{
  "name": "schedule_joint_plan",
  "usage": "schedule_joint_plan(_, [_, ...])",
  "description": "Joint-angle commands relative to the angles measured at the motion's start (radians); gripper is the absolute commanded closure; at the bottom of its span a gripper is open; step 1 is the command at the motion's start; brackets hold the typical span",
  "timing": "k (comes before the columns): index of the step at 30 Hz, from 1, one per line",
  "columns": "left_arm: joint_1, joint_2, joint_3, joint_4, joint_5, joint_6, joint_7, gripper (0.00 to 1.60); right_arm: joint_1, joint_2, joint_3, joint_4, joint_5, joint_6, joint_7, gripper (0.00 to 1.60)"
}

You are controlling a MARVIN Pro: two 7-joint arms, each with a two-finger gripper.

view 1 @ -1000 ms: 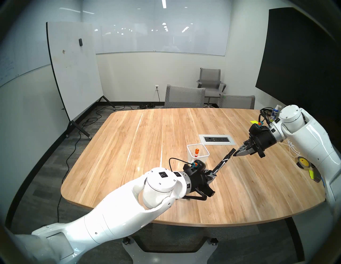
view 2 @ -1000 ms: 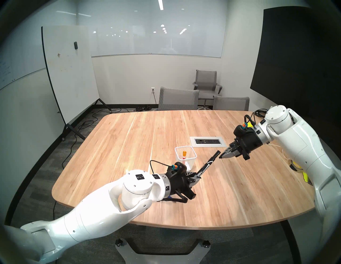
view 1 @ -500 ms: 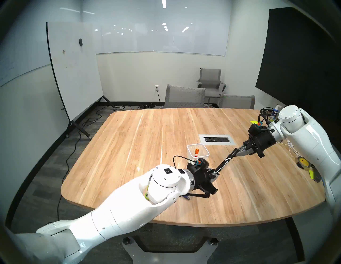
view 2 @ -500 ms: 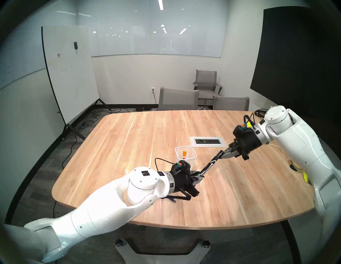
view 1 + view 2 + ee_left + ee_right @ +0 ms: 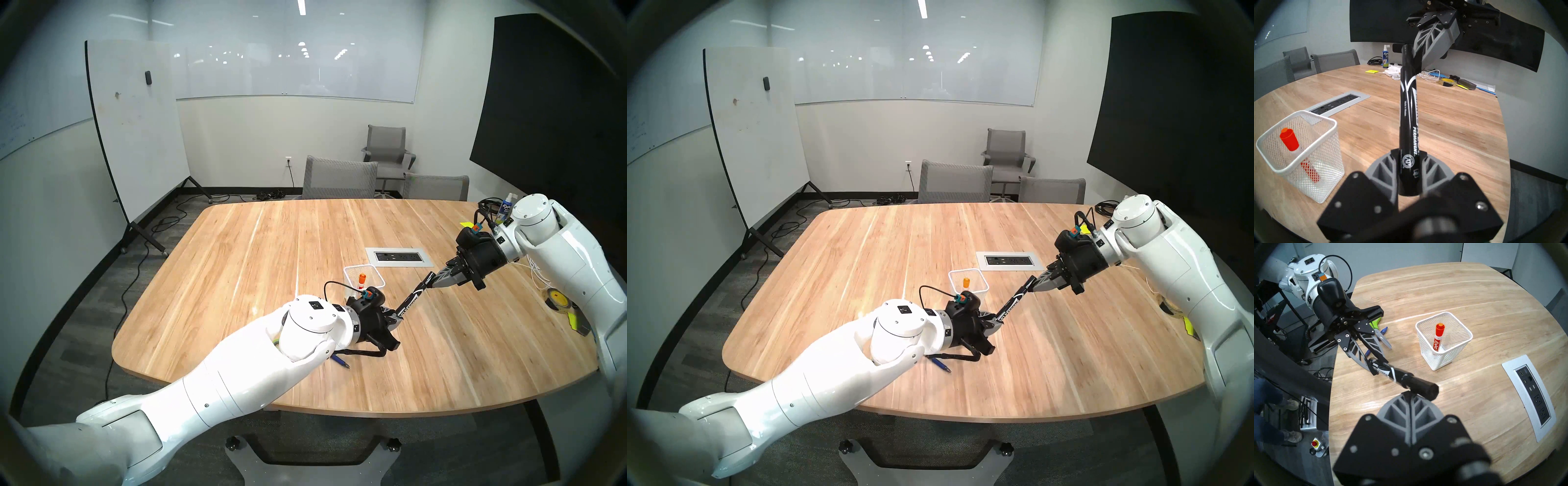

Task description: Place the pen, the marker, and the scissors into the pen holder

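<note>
Fingers of the left gripper [image 5: 1407, 162] clamp the thick black permanent marker [image 5: 1407, 108] by its base, its cap end touching the empty, closed right gripper [image 5: 1409, 393]. White wire-mesh pen holder [image 5: 1444, 343] contains an orange-capped marker [image 5: 1438, 336]. Blue pen [image 5: 1383, 331] and green-handled scissors [image 5: 1380, 334] lie on the wooden table [image 5: 1474, 302].

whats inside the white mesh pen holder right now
The pen holder contains one orange-capped dry-erase marker, leaning against a wall. Nothing else shows through the mesh. The marker's lower end is partly veiled by the wire.
</note>
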Motion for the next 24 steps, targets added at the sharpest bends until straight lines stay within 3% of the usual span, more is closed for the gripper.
schedule_joint_plan(1, [-0.046, -0.052, 0.002, 0.004, 0.003, -0.017, -0.017, 1.6, 0.022, -0.009, 0.01, 0.013, 0.014, 0.0, -0.001, 1.6])
schedule_joint_plan(24, [-0.048, -0.06, 0.001, -0.006, 0.001, -0.021, -0.021, 1.6, 0.02, -0.01, 0.024, -0.008, 0.043, 0.021, -0.001, 1.6])
